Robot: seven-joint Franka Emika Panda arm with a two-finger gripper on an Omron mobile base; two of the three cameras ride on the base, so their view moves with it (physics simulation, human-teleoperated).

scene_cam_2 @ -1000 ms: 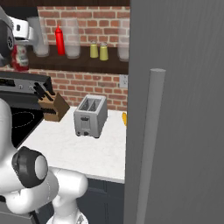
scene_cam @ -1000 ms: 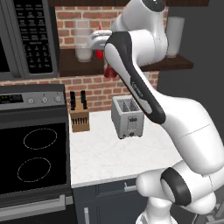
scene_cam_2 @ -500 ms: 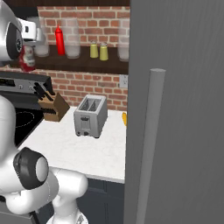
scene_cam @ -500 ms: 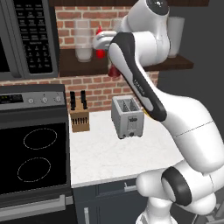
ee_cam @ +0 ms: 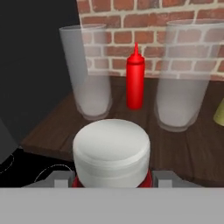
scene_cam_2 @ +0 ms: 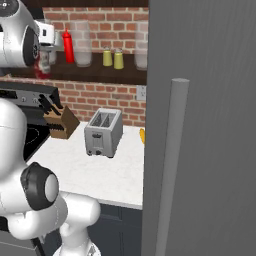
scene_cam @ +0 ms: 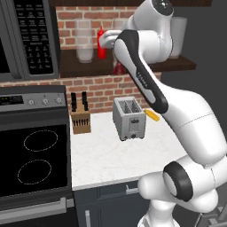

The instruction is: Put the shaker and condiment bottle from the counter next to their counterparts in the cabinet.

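Observation:
My gripper (ee_cam: 112, 180) is shut on the condiment bottle (ee_cam: 111, 151), whose pale cap rises just in front of the hand camera. From the side, the bottle (scene_cam_2: 44, 65) hangs in front of the left part of the dark wood cabinet shelf (scene_cam_2: 95, 72). Its red base (scene_cam: 119, 68) peeks out beside my forearm. The tall red squeeze bottle (ee_cam: 135, 81) stands at the back of the shelf between two glasses, straight ahead of the cap. Two yellow-olive shakers (scene_cam_2: 107, 57) (scene_cam_2: 118, 59) stand side by side further right on the shelf.
Two clear glasses (ee_cam: 87, 72) (ee_cam: 186, 74) flank the squeeze bottle. A toaster (scene_cam: 128, 119), a knife block (scene_cam: 80, 119) and a small yellow item (scene_cam: 152, 115) sit on the white counter (scene_cam: 106, 155). The stovetop (scene_cam: 35, 155) lies left. A grey door (scene_cam_2: 200, 125) stands close on the right.
The hand has carried the condiment bottle up and closer to the shelf, toward the red squeeze bottle. The grip has not changed.

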